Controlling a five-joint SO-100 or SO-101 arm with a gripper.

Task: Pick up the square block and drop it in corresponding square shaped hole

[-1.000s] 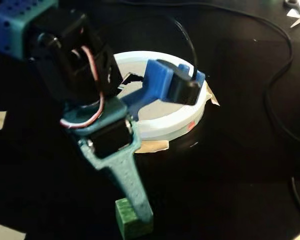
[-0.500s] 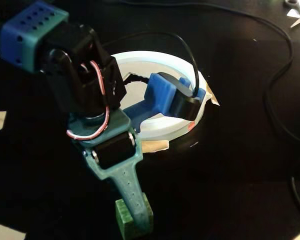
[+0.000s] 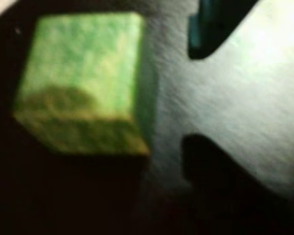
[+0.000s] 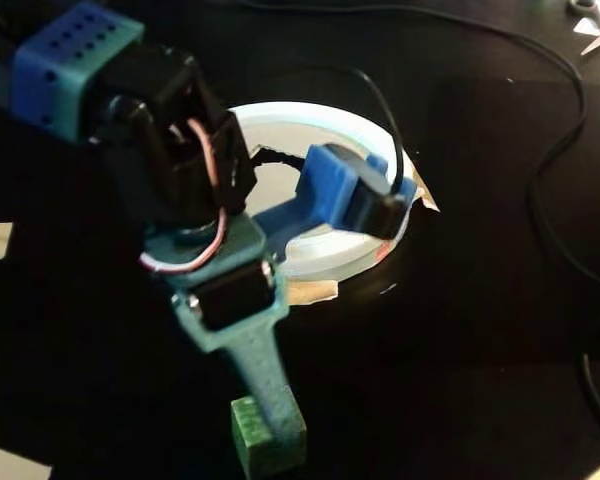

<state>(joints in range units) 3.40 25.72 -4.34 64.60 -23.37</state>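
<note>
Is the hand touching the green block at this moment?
No. In the fixed view one teal finger overlaps the green block, but no contact line or gap shows. The wrist view shows a gap between the fingers and the block.

Teal arm (image 4: pixel 230 300), blue perforated block (image 4: pixel 70 60), black servos, pink-white cable (image 4: pixel 215 200)

Black table surface (image 4: pixel 460 340), matte, dark throughout fixed view. Green square block (image 4: pixel 263 436) sits on it near bottom edge, teal gripper finger above it, not touching. Round white container (image 4: pixel 325 255) with pale rim rests on table at centre, tan scraps (image 4: pixel 310 291) at its lower edge. Black cable (image 4: pixel 555 150) loops across right side. In wrist view block (image 3: pixel 83 81) upright, blurred, on dark ground.
</note>
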